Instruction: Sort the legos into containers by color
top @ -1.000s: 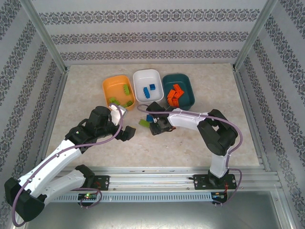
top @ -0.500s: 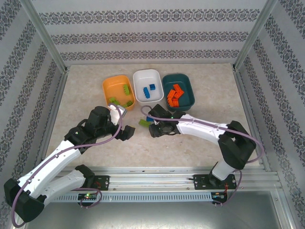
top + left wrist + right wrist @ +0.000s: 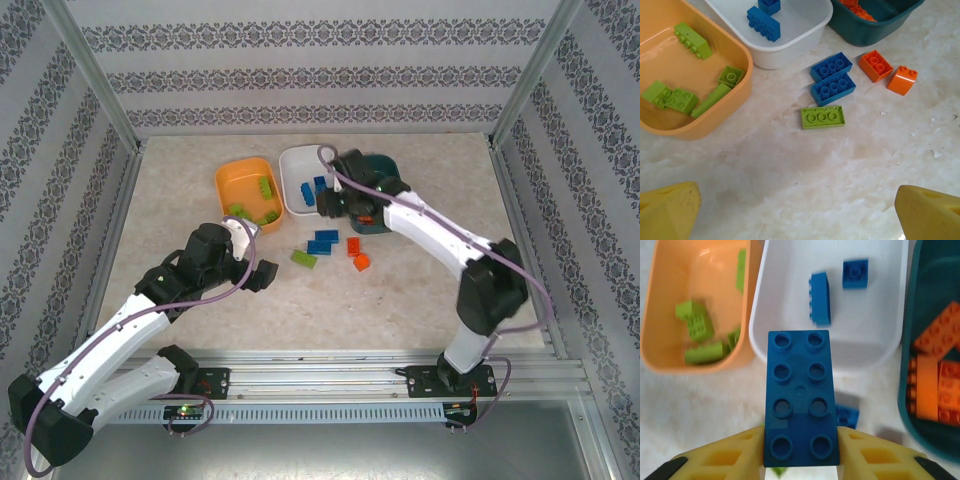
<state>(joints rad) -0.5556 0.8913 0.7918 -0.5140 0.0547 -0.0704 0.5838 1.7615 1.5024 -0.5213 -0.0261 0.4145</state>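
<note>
My right gripper (image 3: pixel 330 200) is shut on a blue eight-stud brick (image 3: pixel 801 397), held above the near rim of the white tub (image 3: pixel 840 360), which holds two blue bricks. The orange tub (image 3: pixel 226 185) contains several lime green bricks. The teal tub (image 3: pixel 395 175), partly under the right arm, holds orange-red bricks. On the table lie two blue bricks (image 3: pixel 832 89), a green plate (image 3: pixel 823 117) and two orange bricks (image 3: pixel 875 65). My left gripper (image 3: pixel 797 215) hangs open above bare table, near the green plate.
Metal frame posts and patterned walls enclose the table (image 3: pixel 420 300). The three tubs stand side by side at the back centre. The right arm's cable (image 3: pixel 420 205) arcs over the teal tub. Open table lies at the right and the front.
The right gripper rose from the table with the blue brick and swung back to the white tub, uncovering the loose bricks. The left arm stayed put.
</note>
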